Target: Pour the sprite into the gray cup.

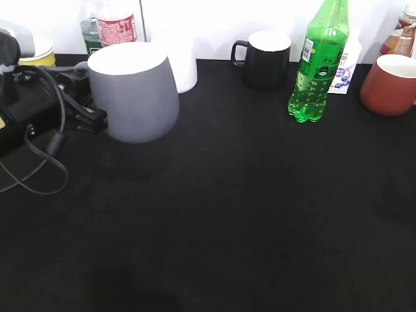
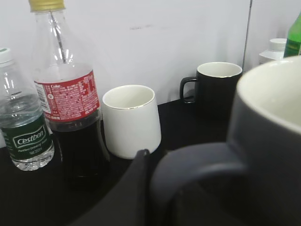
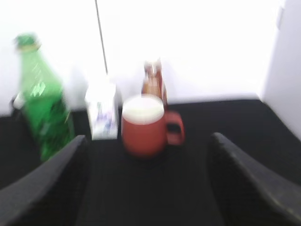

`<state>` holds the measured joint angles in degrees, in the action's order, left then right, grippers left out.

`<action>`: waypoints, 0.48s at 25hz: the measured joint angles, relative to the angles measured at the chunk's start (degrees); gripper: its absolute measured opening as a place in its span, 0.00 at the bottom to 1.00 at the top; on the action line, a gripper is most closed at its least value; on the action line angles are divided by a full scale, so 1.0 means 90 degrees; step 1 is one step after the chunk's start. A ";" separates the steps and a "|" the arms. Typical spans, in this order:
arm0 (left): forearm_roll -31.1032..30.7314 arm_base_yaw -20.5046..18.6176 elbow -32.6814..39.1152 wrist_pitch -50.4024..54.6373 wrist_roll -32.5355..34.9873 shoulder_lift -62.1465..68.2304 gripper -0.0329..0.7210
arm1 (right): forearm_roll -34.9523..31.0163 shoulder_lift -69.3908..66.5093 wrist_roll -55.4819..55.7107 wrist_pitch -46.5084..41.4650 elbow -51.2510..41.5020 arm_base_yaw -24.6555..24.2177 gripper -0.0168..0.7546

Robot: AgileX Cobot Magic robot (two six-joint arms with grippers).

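The gray cup (image 1: 133,91) is held up at the left above the black table, its white inside showing, and fills the right of the left wrist view (image 2: 273,132). My left gripper (image 1: 88,117) is at the cup's loop handle. One dark finger presses against the handle's left side (image 2: 169,165); the other finger is hidden. The sprite (image 1: 318,65), a tall green bottle, stands upright and capped at the back right, far from both grippers. In the blurred right wrist view it is at the left (image 3: 44,108). My right gripper (image 3: 149,141) is open wide, empty, and high over the table.
At the back stand a white cup (image 1: 182,62), a black mug (image 1: 266,58), a small carton (image 1: 344,71) and a reddish-brown mug (image 1: 390,84). A cola bottle (image 2: 70,103) and a small water bottle (image 2: 23,127) stand behind the gray cup. A cable (image 1: 45,149) loops at the left.
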<state>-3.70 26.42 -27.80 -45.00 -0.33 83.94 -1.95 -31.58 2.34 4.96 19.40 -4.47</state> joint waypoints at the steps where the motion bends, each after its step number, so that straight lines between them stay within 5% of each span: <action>1: 0.0000 0.0000 0.0000 0.0000 0.0000 0.0000 0.10 | 0.0001 -0.0812 0.0000 0.0890 -0.0100 0.0000 0.78; 6: -0.0002 0.0000 0.0003 0.0018 0.0000 0.0000 0.10 | 0.0857 -0.4273 0.0052 0.3732 -0.0134 0.0352 0.78; 10: -0.0003 0.0000 0.0003 0.0045 0.0000 0.0000 0.10 | -0.0860 -0.6096 -0.0643 0.5034 0.0201 0.2214 0.78; 12: 0.0003 0.0000 0.0003 0.0045 0.0000 0.0000 0.10 | -0.1161 -0.6944 -0.0752 0.5766 0.0623 0.2640 0.78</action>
<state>-3.67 26.42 -27.77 -44.60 -0.33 83.94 -12.40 -94.08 -4.43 56.85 25.01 19.29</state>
